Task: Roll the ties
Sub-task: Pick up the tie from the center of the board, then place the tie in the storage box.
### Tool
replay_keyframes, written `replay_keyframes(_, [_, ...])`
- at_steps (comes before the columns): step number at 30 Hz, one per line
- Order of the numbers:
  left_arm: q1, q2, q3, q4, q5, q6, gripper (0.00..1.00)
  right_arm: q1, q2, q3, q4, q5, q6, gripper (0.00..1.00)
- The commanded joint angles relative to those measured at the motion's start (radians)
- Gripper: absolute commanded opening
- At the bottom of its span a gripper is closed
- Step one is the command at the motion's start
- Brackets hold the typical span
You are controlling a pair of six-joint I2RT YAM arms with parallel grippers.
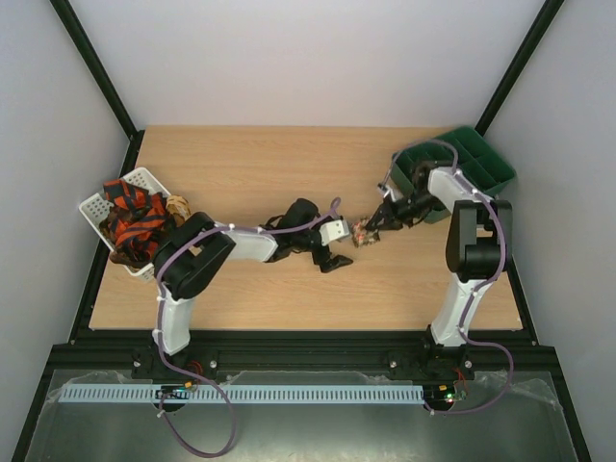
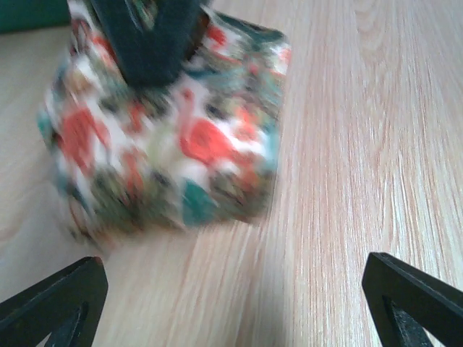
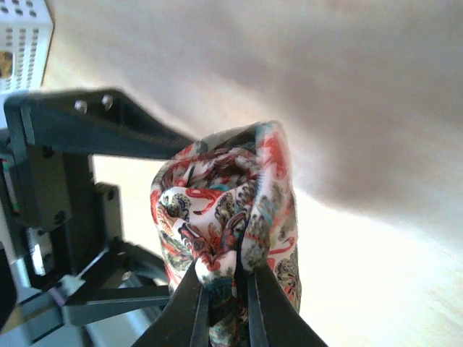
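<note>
The left arm (image 1: 175,322) and right arm (image 1: 450,308) show white links between black joints, lilac cables (image 1: 435,143) trailing along them; the left gripper (image 2: 231,303) has black fingers (image 2: 58,307) with triangular cut-outs.

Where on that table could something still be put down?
Bare tabletop lies along the far edge, between the white basket and the green tray. The middle is crowded: left gripper, right gripper and rolled tie.

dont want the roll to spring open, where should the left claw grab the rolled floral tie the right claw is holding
Grip the rolled floral tie around its free lower body, below the top edge pinched by the right claw. Bring the open left claw in level from its own side, straddling the roll's width; squeezing there should keep the layers pressed together.
</note>
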Motion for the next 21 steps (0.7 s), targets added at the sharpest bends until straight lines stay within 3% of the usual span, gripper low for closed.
replay_keyframes(1, [0.032, -0.088, -0.027, -0.104, 0.009, -0.035, 0.99, -0.047, -0.043, 0.222, -0.184, 0.194, -0.123, 0.01])
replay_keyframes(10, [0.076, -0.139, -0.066, -0.151, -0.011, -0.043, 0.99, -0.126, 0.033, 0.603, -0.283, 0.445, -0.16, 0.01])
replay_keyframes(21, [0.095, -0.141, -0.069, -0.152, -0.022, -0.055, 0.99, -0.146, 0.138, 0.775, -0.285, 0.716, -0.231, 0.01])
